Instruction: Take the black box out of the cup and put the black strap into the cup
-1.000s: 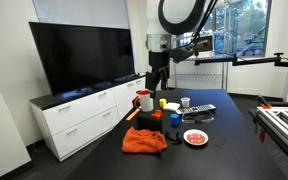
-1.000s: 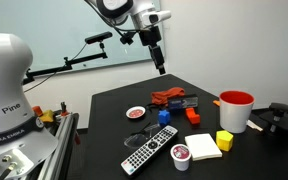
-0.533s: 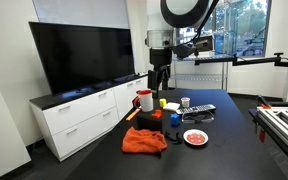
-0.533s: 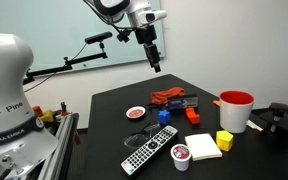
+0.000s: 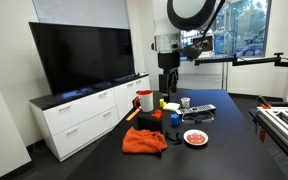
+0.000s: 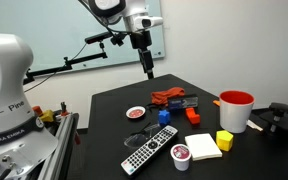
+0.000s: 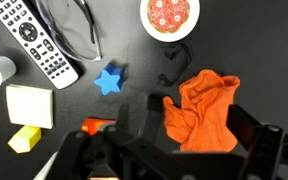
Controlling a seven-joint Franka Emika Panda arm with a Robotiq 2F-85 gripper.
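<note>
Right at the near edge of the black table (image 6: 104, 120) in an exterior view lie a grey remote control with black buttons (image 6: 149, 153) and a small grey can with a pinkish top (image 6: 181, 156). Just behind them sit a pale square notepad (image 6: 202, 146) and a yellow block (image 6: 224, 140). The wrist view shows a thin black strap (image 7: 93, 50) lying in loose loops on the table just beside the orange cloth, outside the cup.

Farther back come a blue star-shaped piece (image 6: 165, 117), an orange block (image 6: 193, 117) and a small white plate with a red pattern (image 6: 136, 113). The white cup with a red upper part (image 6: 236, 108) stands upright toward one side of the table, near the yellow block and well apart from the strap. Its inside cannot be made out, but the black box shows in an exterior view, standing on the table outside the cup.

Beyond the blue piece lies a crumpled orange cloth (image 6: 172, 99). Farthest off, the gripper (image 6: 149, 72) hangs high above the table, pointing down and touching nothing. In the wrist view its dark fingers (image 7: 262, 150) stand spread as wide as they go, with nothing between them, and the orange cloth and the blue star lie below.
</note>
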